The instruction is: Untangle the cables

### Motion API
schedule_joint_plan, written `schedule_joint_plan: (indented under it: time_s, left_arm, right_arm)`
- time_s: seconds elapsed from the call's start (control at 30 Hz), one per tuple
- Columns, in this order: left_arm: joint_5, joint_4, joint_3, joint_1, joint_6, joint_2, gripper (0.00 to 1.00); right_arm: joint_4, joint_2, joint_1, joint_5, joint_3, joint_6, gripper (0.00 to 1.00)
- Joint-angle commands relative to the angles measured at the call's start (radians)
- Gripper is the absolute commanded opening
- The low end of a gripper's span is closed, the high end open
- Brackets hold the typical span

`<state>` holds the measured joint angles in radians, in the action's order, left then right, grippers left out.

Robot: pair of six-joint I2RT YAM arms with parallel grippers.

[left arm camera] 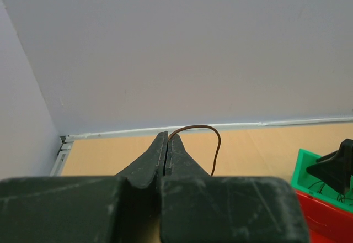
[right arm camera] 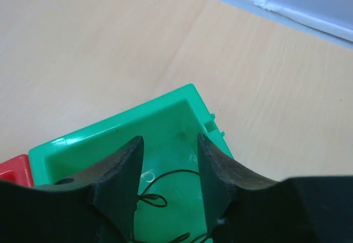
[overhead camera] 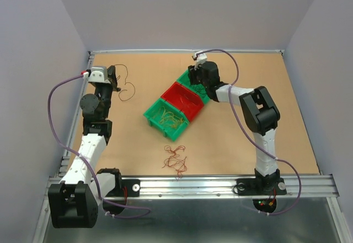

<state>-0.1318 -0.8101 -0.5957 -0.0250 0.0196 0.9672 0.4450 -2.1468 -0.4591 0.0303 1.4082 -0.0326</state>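
Observation:
My left gripper point(left arm camera: 167, 136) is shut on a thin brown cable point(left arm camera: 212, 138) that arcs out to the right of its tips; in the top view the left gripper point(overhead camera: 115, 80) is at the far left with that cable point(overhead camera: 128, 85) looping beside it. My right gripper point(right arm camera: 170, 143) is open above the far green bin point(right arm camera: 165, 119), where a thin dark cable point(right arm camera: 160, 185) lies between the fingers. In the top view the right gripper point(overhead camera: 197, 79) is over that bin. A red-brown clump of cables point(overhead camera: 176, 160) lies on the table near the front. Yellow-orange strands point(overhead camera: 168, 119) lie in the near green bin.
Three bins stand in a diagonal row mid-table: near green bin point(overhead camera: 154, 117), red bin point(overhead camera: 177, 95), far green bin point(overhead camera: 183, 78). Grey walls enclose the table on three sides. A metal rail point(overhead camera: 193, 185) runs along the front edge.

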Motion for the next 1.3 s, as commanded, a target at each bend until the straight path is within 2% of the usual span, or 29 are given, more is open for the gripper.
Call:
schedule_joint_plan:
  time_s: [0.0, 0.13, 0.2, 0.27, 0.37, 0.43, 0.47, 0.63, 0.93, 1.07, 1.27]
  left_arm:
    - [-0.018, -0.054, 0.014, -0.006, 0.017, -0.027, 0.0]
    - [-0.051, -0.054, 0.017, -0.01, 0.023, -0.041, 0.0]
    - [-0.08, -0.054, 0.02, -0.015, 0.032, -0.047, 0.0]
    - [-0.084, -0.052, 0.023, -0.027, 0.039, -0.058, 0.0]
    - [-0.084, -0.052, 0.027, -0.041, 0.049, -0.07, 0.0]
    - [-0.092, -0.049, 0.028, -0.046, 0.052, -0.081, 0.0]
    - [-0.095, -0.046, 0.027, -0.047, 0.052, -0.084, 0.0]
    - [-0.111, -0.034, 0.025, -0.053, 0.051, -0.099, 0.0]
    - [-0.134, -0.018, 0.027, -0.061, 0.039, -0.122, 0.0]
    - [-0.138, -0.012, 0.024, -0.062, 0.034, -0.124, 0.0]
    - [-0.147, -0.003, 0.023, -0.062, 0.033, -0.127, 0.0]
  right_arm:
    - [0.136, 0.074, -0.004, -0.024, -0.032, -0.029, 0.54]
    - [0.135, 0.161, -0.004, -0.07, -0.089, -0.006, 0.7]
    - [0.135, 0.203, -0.004, -0.087, -0.118, 0.003, 0.75]
    - [0.135, 0.258, -0.004, -0.139, -0.147, 0.005, 0.86]
    - [0.149, 0.301, -0.006, -0.326, -0.204, 0.003, 0.92]
    - [0.207, 0.327, -0.012, -0.503, -0.245, 0.011, 0.92]
    - [0.236, 0.332, -0.016, -0.544, -0.259, 0.017, 0.92]
    - [0.267, 0.302, -0.093, -0.622, -0.226, -0.003, 0.92]
    - [0.271, 0.186, -0.249, -0.645, -0.083, -0.047, 0.92]
    - [0.279, 0.127, -0.299, -0.613, -0.014, -0.061, 0.92]
    - [0.299, -0.036, -0.34, -0.534, 0.176, -0.012, 0.91]
